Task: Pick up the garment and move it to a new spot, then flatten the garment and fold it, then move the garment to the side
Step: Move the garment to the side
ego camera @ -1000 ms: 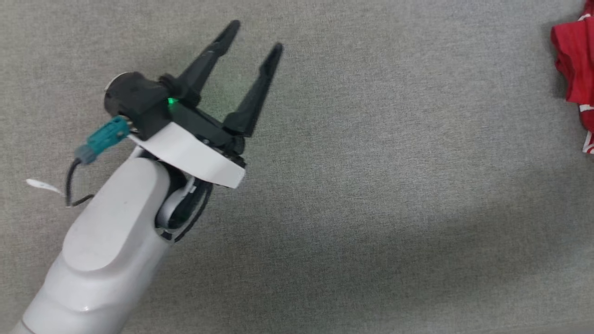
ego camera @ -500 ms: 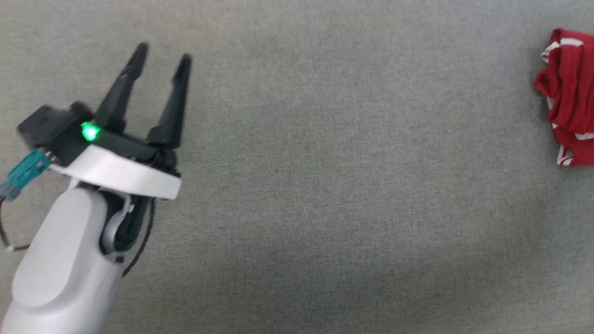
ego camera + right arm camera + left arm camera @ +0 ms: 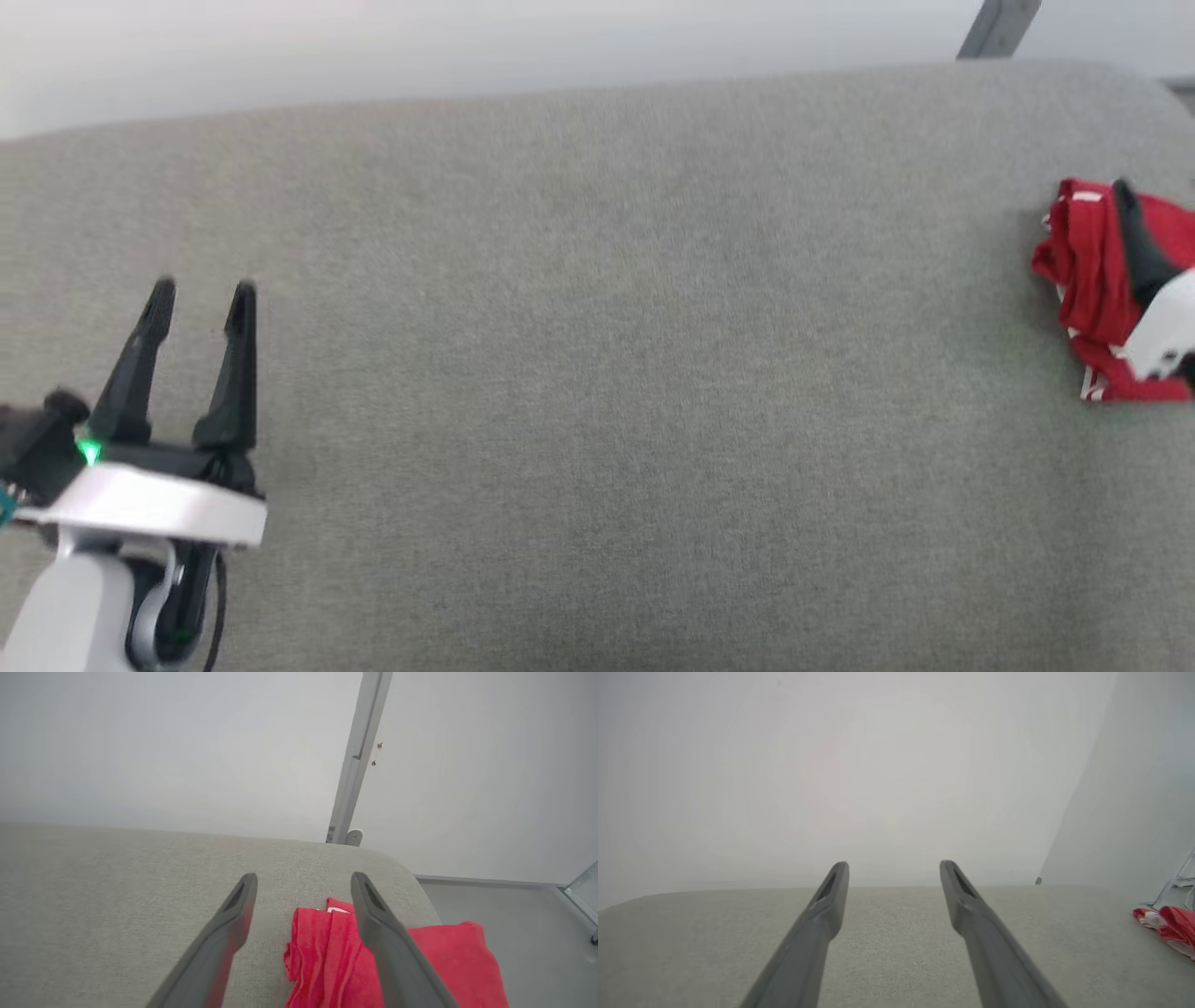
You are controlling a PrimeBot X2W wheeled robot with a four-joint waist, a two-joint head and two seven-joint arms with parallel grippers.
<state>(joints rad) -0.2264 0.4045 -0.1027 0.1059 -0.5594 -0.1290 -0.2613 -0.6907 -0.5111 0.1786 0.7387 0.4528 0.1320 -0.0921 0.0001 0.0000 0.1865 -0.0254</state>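
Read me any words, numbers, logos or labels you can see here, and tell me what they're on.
No text can be read.
The garment lies folded up, with red fabric and white trim facing the cameras but no lettering or number.
The left gripper has a green light but no legible marking.

Garment point(image 3: 1083, 252) far R; L hand point(image 3: 203, 289) splayed, low-left
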